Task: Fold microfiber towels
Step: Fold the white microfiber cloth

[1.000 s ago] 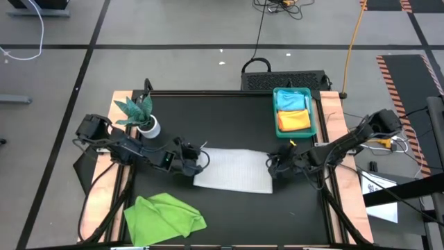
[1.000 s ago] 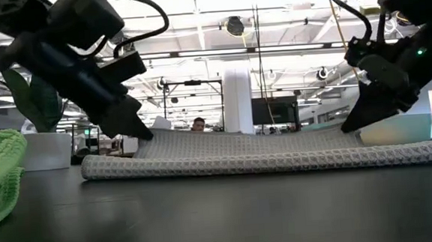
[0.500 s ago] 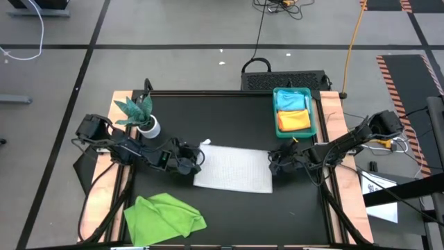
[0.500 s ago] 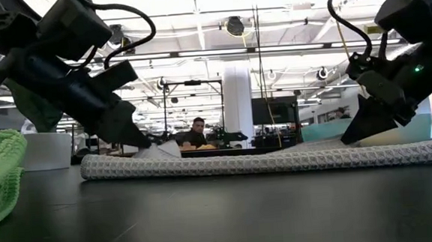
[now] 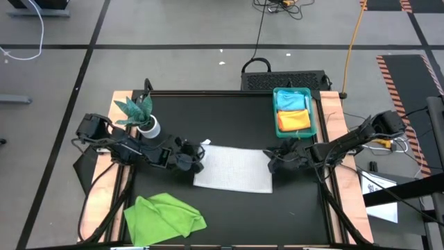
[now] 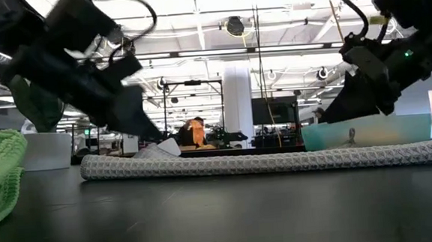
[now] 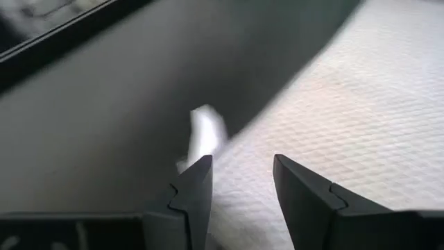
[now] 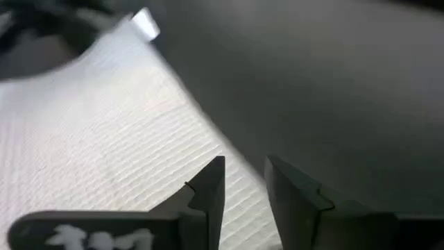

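I note both claws have just released: left claw [image 5: 196, 157] and right claw [image 5: 272, 158] parted, empty, lifting off the white-grey towel [image 5: 234, 169], now lying folded on the table [image 5: 298, 215]

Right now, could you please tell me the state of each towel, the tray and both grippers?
White-grey towel: folded, flat on the table's middle, not held.
Lime green towel: crumpled, unfolded, near the front left corner.
Pale blue towel: folded, in the teal tray.
Orange towel: folded, in the tray beside the blue one.
Left gripper: open, at the white-grey towel's left end.
Right gripper: open, at its right end.
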Action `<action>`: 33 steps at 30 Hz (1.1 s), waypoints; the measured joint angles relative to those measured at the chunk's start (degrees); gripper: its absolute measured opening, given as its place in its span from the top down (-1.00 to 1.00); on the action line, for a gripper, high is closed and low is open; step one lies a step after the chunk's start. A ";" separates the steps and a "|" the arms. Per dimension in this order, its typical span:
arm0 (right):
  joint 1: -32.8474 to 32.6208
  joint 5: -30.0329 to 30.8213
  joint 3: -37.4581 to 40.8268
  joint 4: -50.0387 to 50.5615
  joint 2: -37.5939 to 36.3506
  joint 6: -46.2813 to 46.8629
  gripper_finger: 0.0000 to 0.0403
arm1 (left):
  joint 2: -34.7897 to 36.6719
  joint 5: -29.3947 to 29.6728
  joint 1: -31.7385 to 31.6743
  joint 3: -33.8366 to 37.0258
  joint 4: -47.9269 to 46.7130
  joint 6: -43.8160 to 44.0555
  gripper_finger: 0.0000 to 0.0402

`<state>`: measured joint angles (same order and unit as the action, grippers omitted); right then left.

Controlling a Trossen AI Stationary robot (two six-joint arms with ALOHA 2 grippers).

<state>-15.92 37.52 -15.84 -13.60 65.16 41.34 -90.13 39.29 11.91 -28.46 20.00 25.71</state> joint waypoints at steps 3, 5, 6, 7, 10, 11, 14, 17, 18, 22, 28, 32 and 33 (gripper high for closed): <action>-0.04 -1.57 -0.07 -2.94 3.89 -0.01 0.61 | -1.83 1.94 -2.45 -0.05 0.93 0.62 0.22; 0.19 -1.34 -0.07 -3.04 6.72 1.06 0.66 | -3.24 1.57 -4.04 0.05 -0.73 2.26 0.22; 0.49 -1.04 -0.07 -3.05 8.20 1.86 0.69 | -4.09 1.34 -4.79 0.17 -1.48 3.33 0.22; 0.63 -0.21 -0.07 -2.46 9.48 2.56 0.71 | -5.12 0.99 -5.45 0.11 -1.43 4.40 0.22; 1.35 3.31 -0.05 -2.58 13.07 3.62 0.78 | -6.45 0.91 -6.60 0.08 -3.77 6.54 0.22; 1.38 4.71 -0.06 -2.38 13.73 3.26 0.79 | -6.61 0.83 -6.84 0.02 -4.06 6.69 0.22; 1.34 7.30 -0.06 -3.79 13.75 0.49 0.84 | -5.77 0.99 -6.80 -0.03 -6.09 7.09 0.22; 0.20 7.77 -0.04 -6.34 11.04 -2.60 0.89 | -3.34 0.01 -5.46 0.08 -7.30 6.44 0.22; -0.41 7.72 -0.04 -7.66 10.11 -3.55 0.91 | -2.09 -0.61 -4.80 0.08 -7.21 6.34 0.22; -3.46 2.07 -0.09 -17.83 8.49 -7.63 0.95 | 0.94 -2.77 -1.71 0.08 -3.68 5.11 0.22; -9.33 -5.83 -1.85 -28.87 15.03 -9.06 0.96 | -1.49 -7.87 -0.48 0.02 -2.43 1.07 0.22; -11.89 -6.18 -5.47 -29.49 23.37 -7.00 0.96 | -3.74 -3.23 -1.50 -0.03 -6.94 4.62 0.22; -12.37 -6.48 -6.59 -29.54 25.72 -6.39 0.96 | -3.80 -2.91 -1.64 0.02 -7.95 5.38 0.22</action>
<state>-28.30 31.03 -22.42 -43.15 90.87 34.94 -93.93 36.38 10.27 -28.44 12.05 31.10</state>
